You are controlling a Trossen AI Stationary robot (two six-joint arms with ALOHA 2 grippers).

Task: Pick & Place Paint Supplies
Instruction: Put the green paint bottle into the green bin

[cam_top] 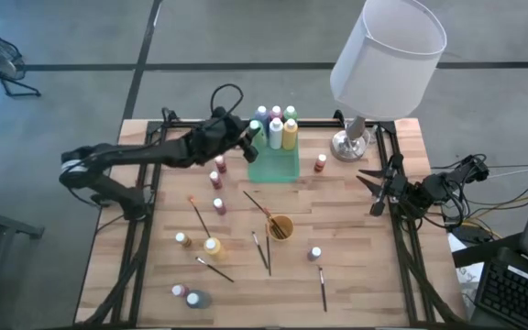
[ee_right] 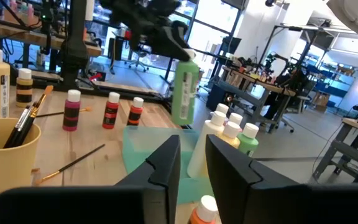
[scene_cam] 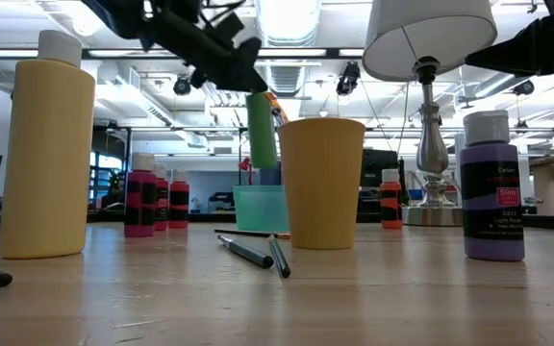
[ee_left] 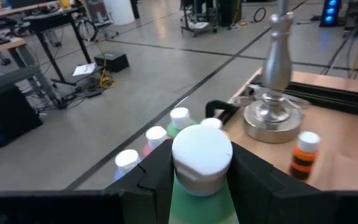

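Left gripper (cam_top: 248,137) over the far middle of the table (cam_top: 356,275), at the left edge of the green tray (cam_top: 276,163). Its fingers are clamped on a green bottle (scene_cam: 261,132) just under the white cap (ee_left: 201,152), one finger on each side. The bottle is clear of the tabletop, held above the tray. Its long axis runs close to vertical, cap up, with a slight lean; in the low view the cap end tips a little to the left of the base.

Bottles already in the tray stand upright, caps up, bunched at its far end: a yellow bottle (cam_top: 290,134), a white bottle (cam_top: 275,134) and others behind them.

Right gripper (cam_top: 371,180) waits at the right edge of the table, near the lamp base (cam_top: 349,145), holding nothing. Its fingers stand a narrow gap apart in its own wrist view, pointed left toward the tray.

Loose supplies on the table:
- Orange bottle (cam_top: 320,163), upright, between tray and lamp base.
- Red and pink bottles (cam_top: 219,166) upright, left of the tray.
- Purple bottle (cam_top: 315,254) upright, near right.
- Large yellow bottle (cam_top: 212,246) upright, near left.
- Cup (cam_top: 280,226) at the middle, with brushes in it leaning out toward the far left.
- Brush (cam_top: 200,218) lying flat left of the cup, long axis near to far.
- Two brushes (cam_top: 262,251) flat just on the near side of the cup, roughly near to far.
- Brush (cam_top: 322,289) flat at the near right, same run.
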